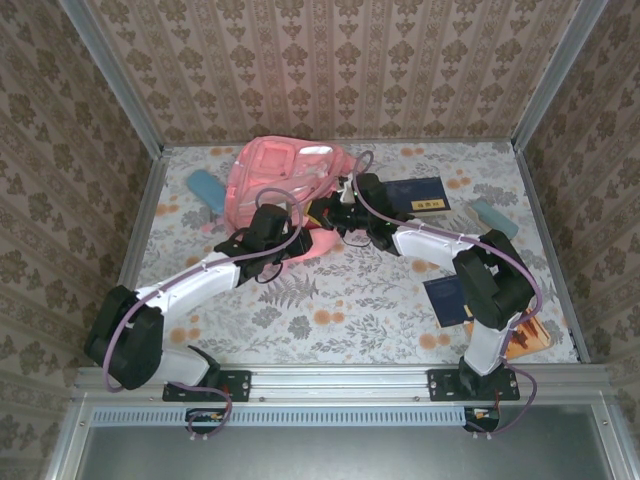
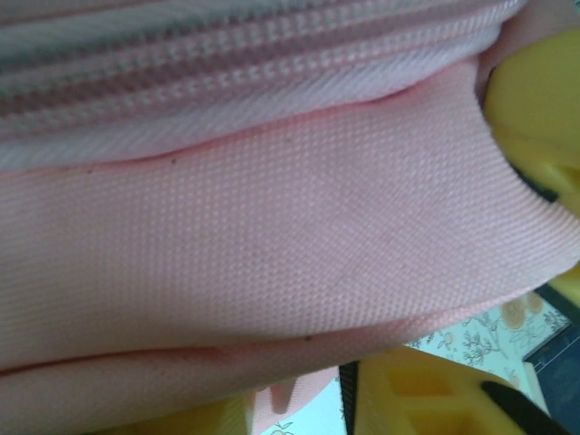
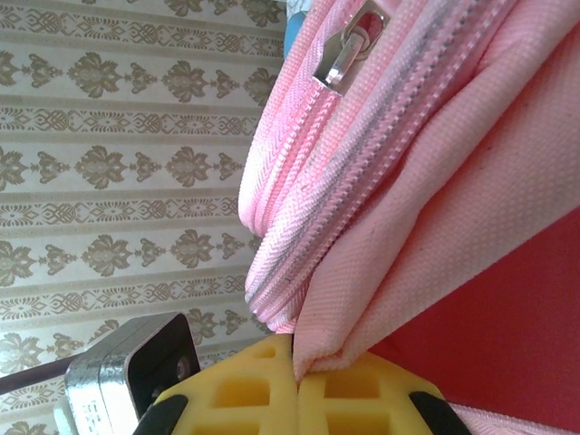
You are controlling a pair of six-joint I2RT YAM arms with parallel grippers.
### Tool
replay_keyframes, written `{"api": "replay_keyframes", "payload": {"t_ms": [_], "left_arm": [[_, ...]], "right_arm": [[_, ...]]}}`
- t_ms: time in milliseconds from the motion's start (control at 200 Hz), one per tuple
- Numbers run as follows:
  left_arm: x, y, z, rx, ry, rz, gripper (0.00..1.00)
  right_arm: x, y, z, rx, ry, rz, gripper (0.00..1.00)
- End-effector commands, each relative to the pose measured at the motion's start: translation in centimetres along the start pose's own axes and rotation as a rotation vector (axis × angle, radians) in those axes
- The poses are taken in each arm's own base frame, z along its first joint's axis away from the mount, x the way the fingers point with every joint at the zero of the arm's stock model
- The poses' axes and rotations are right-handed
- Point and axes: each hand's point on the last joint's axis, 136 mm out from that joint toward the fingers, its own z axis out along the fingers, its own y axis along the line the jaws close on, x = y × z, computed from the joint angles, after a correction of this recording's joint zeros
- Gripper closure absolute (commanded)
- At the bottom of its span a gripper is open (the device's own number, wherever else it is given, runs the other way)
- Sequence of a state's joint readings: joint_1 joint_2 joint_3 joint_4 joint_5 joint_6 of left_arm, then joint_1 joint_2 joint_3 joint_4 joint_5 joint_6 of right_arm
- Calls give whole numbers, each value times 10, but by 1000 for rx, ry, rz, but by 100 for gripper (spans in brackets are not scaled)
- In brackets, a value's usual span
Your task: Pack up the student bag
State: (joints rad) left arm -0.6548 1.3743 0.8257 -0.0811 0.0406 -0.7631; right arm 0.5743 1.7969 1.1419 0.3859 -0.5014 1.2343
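Pink student bag [image 1: 285, 180], a large soft fabric backpack, lies flat at the far middle of the flower-patterned tabletop [image 1: 330, 300], its near edge raised between the two arms.

The right gripper [image 3: 297, 381] is at the bag's near right corner. Its yellow fingers [image 3: 362, 399] are pressed together on a fold of the pink cloth beside a zip line. A silver metal zip pull [image 3: 349, 50] sits higher on another zip next to that one, and red lining [image 3: 507, 335] shows under the lifted cloth.

The left gripper [image 2: 471, 254] is at the bag's near left edge, seen from above at [image 1: 272, 224]. Its yellow fingers [image 2: 535, 100] stand apart with a broad band of pink cloth running across in front of them. Whether they press on it I cannot tell.

A dark blue book [image 1: 415, 192] lies just right of the bag, and a second dark blue book [image 1: 445, 300] lies well apart from it, partly under the right arm. One pale blue oblong thing [image 1: 205, 185] lies just left of the bag, and another pale blue oblong [image 1: 495, 218] lies well to its right.
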Motion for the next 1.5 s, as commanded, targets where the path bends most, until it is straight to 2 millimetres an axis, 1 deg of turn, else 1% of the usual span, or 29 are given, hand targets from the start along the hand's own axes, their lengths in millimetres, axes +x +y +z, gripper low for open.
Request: {"api": "replay_keyframes", "payload": {"t_ms": [0,105,270,335,380,480,545,700,865,985,1090,1180,1250,1285,1355,1405,1450,1495], "left_arm": [[0,14,-3,-54,-15,13,67],[-2,13,-1,-53,-17,17,71],[-2,20,-1,-91,-16,23,83],[-3,24,-4,-112,-23,30,90],[-4,25,-6,-120,-30,39,100],[-7,27,-13,-138,-34,73,100],[-8,30,-19,-156,-43,94,100],[-8,44,-35,-197,-53,104,100],[0,63,-40,-220,-27,104,100],[-1,73,-42,-216,-15,90,100],[0,61,-35,-141,14,116,100],[4,49,-25,-74,44,127,100],[5,39,-19,-33,55,142,100],[5,36,-17,-20,59,151,100],[5,26,-15,14,63,176,100],[6,17,-15,46,68,201,100],[6,8,-16,75,68,226,100],[6,2,-16,88,67,246,100]], "right_arm": [[1,54,-9,-147,9,-83,100],[2,55,-9,-155,15,-80,100],[2,50,-10,-138,7,-80,100],[0,46,-12,-116,-4,-85,100],[-1,41,-13,-97,-14,-89,100],[-6,28,-18,-32,-47,-111,100],[-10,15,-23,36,-68,-131,100],[-20,-17,-45,158,-122,-155,100],[-30,-45,-66,252,-153,-159,100],[-40,-65,-83,319,-177,-159,100],[-47,-78,-94,353,-197,-157,100],[-45,-77,-93,332,-178,-152,100],[-38,-69,-86,270,-145,-131,93],[-36,-66,-83,240,-135,-117,88],[-29,-62,-78,207,-120,-77,68],[-25,-59,-74,192,-112,-60,58],[-20,-57,-70,189,-104,-38,54],[-16,-57,-68,190,-101,-23,53]]}}
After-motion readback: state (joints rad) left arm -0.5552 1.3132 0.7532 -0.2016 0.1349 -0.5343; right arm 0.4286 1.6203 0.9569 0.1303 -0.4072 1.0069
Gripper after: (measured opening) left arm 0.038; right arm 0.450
